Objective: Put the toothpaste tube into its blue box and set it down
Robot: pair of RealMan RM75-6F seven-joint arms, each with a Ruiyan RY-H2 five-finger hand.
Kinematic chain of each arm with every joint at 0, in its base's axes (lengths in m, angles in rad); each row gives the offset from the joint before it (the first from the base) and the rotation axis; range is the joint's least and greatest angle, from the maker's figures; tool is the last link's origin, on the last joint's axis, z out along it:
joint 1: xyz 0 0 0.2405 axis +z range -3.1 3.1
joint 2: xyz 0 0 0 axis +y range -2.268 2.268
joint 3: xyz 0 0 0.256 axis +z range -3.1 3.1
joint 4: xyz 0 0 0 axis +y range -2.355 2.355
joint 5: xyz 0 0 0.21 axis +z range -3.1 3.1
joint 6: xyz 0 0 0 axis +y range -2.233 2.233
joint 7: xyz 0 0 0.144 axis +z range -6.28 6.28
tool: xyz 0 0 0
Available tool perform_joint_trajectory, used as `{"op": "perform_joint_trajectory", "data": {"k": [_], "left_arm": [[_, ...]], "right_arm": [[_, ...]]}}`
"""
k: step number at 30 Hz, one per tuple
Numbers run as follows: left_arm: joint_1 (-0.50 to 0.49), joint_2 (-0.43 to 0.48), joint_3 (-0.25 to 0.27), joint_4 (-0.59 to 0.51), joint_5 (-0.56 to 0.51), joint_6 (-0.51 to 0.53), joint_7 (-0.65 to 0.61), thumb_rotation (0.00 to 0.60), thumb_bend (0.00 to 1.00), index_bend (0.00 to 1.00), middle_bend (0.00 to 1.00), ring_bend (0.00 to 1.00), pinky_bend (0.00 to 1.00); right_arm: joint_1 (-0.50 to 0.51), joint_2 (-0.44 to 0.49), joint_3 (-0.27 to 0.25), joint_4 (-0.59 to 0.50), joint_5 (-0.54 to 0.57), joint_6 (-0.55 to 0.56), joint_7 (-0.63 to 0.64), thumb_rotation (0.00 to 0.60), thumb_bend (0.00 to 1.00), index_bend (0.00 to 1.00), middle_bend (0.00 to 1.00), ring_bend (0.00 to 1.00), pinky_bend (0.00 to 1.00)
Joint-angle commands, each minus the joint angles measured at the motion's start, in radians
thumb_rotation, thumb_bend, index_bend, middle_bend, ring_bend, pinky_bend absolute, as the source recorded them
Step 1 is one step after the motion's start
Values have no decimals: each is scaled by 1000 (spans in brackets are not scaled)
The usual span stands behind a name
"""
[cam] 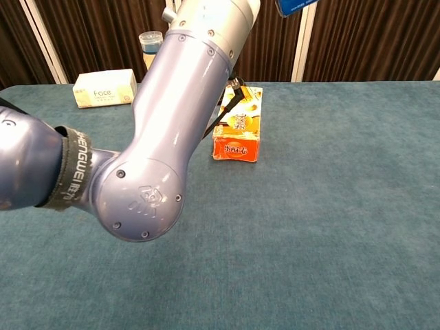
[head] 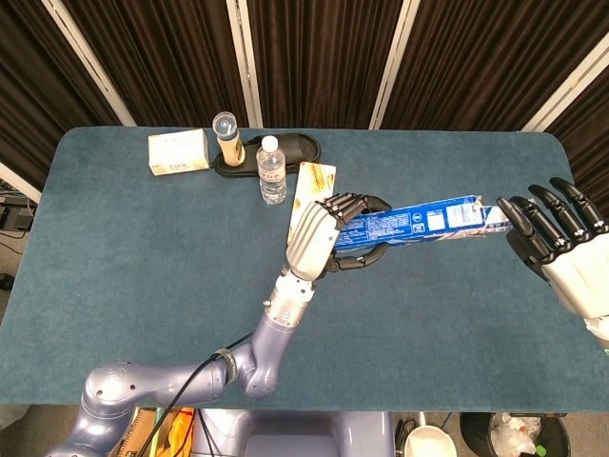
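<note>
The blue toothpaste box is held up in the air, lying roughly level, with my left hand gripping its left end. Its right end has an open flap near my right hand. In the chest view only a corner of the blue box shows at the top edge, above my left arm. I cannot tell whether the toothpaste tube is inside the box.
An orange snack box lies on the teal table under my left hand. At the back left stand a water bottle, a white tissue box, and a capped cylinder on a black tray.
</note>
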Motion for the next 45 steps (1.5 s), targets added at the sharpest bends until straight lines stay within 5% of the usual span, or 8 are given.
{"op": "perform_joint_trajectory", "data": {"k": [1, 23, 33, 45], "left_arm": [[3, 0, 7, 7, 8, 8, -8, 600, 478, 368, 526, 493, 575], [102, 23, 54, -70, 69, 162, -103, 600, 481, 371, 527, 495, 578], [229, 101, 122, -190, 145, 301, -145, 600, 481, 370, 526, 495, 578], [330, 197, 91, -396, 211, 439, -166, 600, 473, 344, 482, 456, 561]], "right_arm": [[2, 1, 2, -4, -2, -1, -3, 600, 388, 0, 402, 302, 289], [-3, 5, 21, -25, 44, -31, -17, 600, 389, 0, 401, 303, 289], [-8, 0, 27, -8, 82, -62, -22, 600, 388, 0, 400, 303, 289], [-7, -1, 33, -33, 85, -69, -42, 600, 388, 0, 399, 303, 289]]}}
